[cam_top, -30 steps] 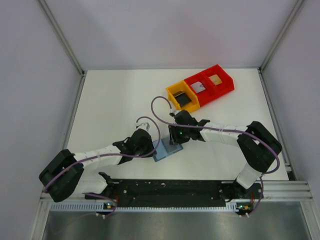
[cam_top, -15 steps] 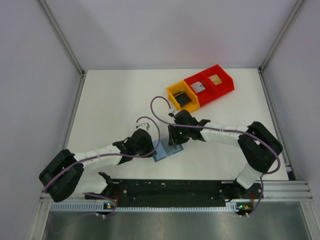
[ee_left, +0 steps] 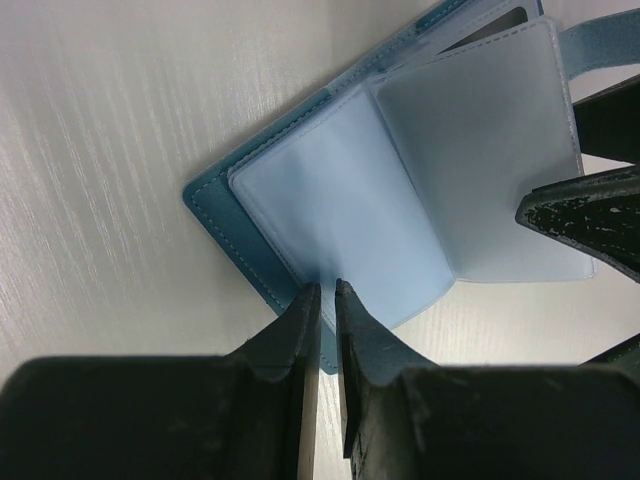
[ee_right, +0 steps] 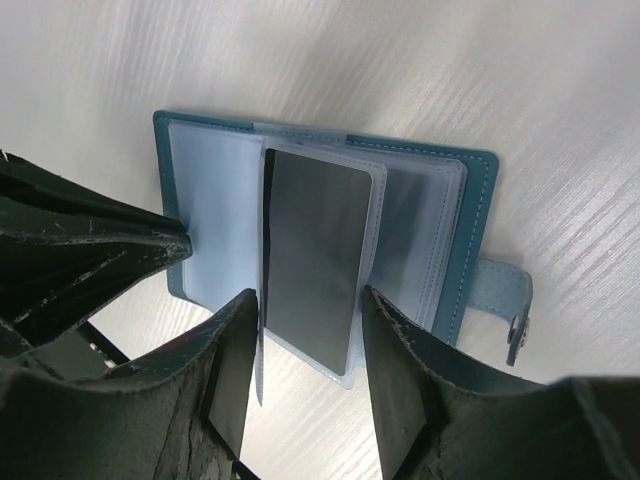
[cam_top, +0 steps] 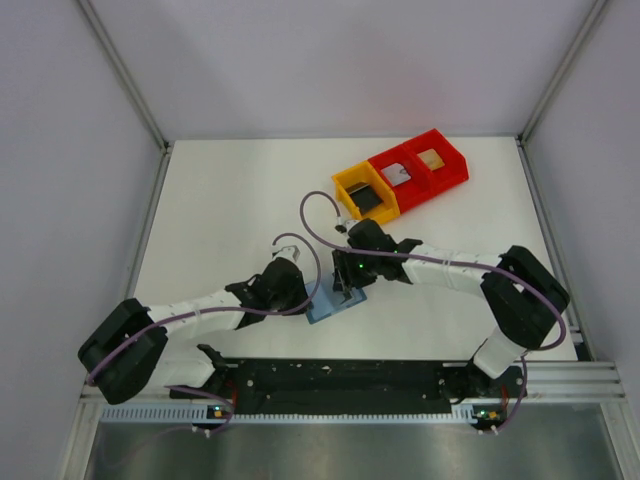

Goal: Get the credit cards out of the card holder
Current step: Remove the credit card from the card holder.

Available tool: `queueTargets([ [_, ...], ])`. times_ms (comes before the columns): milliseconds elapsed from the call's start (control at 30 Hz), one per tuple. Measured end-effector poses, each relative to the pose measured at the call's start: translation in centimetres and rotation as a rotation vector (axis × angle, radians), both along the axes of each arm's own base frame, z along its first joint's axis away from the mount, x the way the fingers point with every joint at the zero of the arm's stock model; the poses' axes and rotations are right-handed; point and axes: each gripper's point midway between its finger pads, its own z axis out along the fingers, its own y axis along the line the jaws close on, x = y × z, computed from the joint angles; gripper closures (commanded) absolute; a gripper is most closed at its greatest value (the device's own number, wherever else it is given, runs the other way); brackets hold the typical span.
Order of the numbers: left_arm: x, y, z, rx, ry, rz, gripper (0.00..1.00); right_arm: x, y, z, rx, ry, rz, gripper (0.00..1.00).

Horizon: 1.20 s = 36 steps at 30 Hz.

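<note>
White tabletop (cam_top: 230, 200), white walls. Versus a second ago: right gripper (ee_right: 310, 300) nudged slightly to the left over the card holder (ee_right: 478, 240), its elbow swung out right. Holder, left gripper (ee_left: 327, 290) and bins unmoved. Right jaws spread, straddling the sleeve holding one dark card (ee_right: 315, 250). Left jaws pinching the holder's edge. One card holder, open, by the middle of the near edge. Toward the far right corner: one yellow bin (cam_top: 343, 190), two red bins (cam_top: 455, 172), three loose cards (cam_top: 397, 174), one per bin.
</note>
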Motion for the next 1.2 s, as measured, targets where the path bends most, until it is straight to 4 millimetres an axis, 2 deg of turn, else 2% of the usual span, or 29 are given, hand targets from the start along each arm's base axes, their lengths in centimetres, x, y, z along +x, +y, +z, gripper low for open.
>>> queueTargets([
  [300, 0.0, 0.0, 0.4, -0.008, -0.008, 0.001, 0.85, -0.2, 0.8, 0.8, 0.024, -0.004, 0.021, 0.48],
  [733, 0.6, 0.0, 4.3, -0.097, -0.114, 0.029, 0.83, -0.4, 1.0, 0.9, 0.033, 0.005, 0.032, 0.48],
  [1200, 0.2, 0.5, 3.0, -0.07, -0.086, 0.033, 0.84, -1.2, 1.5, 1.1, 0.042, 0.013, 0.058, 0.43],
])
